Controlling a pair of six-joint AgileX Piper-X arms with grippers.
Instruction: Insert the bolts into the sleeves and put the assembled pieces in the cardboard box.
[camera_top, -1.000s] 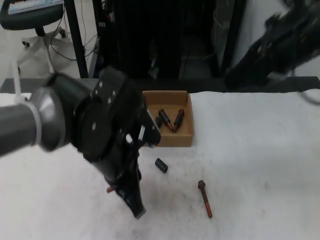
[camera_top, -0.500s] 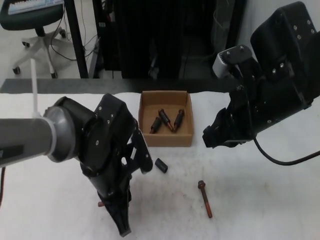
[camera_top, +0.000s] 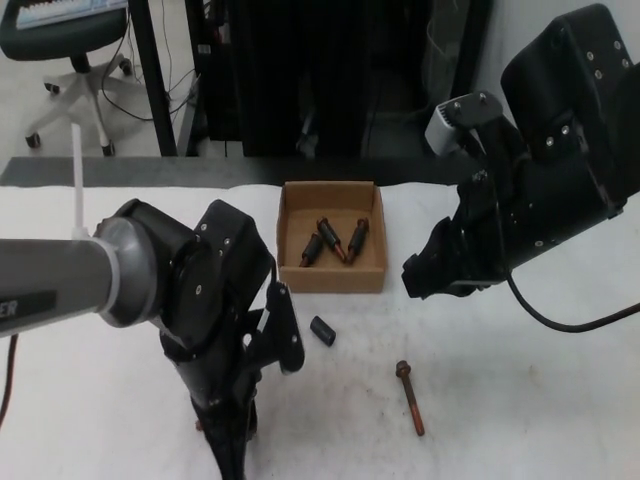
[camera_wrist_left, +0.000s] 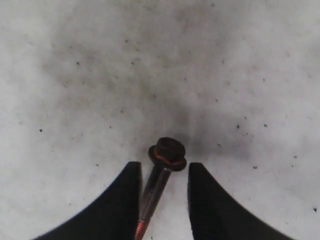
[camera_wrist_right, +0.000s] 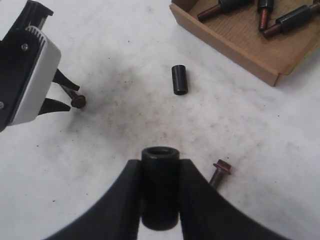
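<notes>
My left gripper (camera_wrist_left: 164, 167) is low over the white bench, open, with a rusty bolt (camera_wrist_left: 161, 170) lying between its fingers, head pointing away. In the right wrist view that gripper (camera_wrist_right: 67, 92) straddles the bolt's head (camera_wrist_right: 78, 101). My right gripper (camera_wrist_right: 160, 165) hangs above the bench, shut on a black sleeve (camera_wrist_right: 160, 192) held bore-up. A second sleeve (camera_top: 321, 331) lies loose just in front of the cardboard box (camera_top: 345, 278). Another bolt (camera_top: 410, 398) lies to its right. The box holds three assembled pieces (camera_top: 330, 240).
The left arm (camera_top: 215, 320) fills the near left of the bench, and the right arm (camera_top: 530, 210) hangs over the far right. The bench's back edge runs just behind the box. Black frame posts and an office chair (camera_top: 60, 40) stand beyond it.
The left arm has dropped and drawn toward the near edge, bringing its gripper down around the bolt. The right arm swung in from the far right, then held still over the last half second.
</notes>
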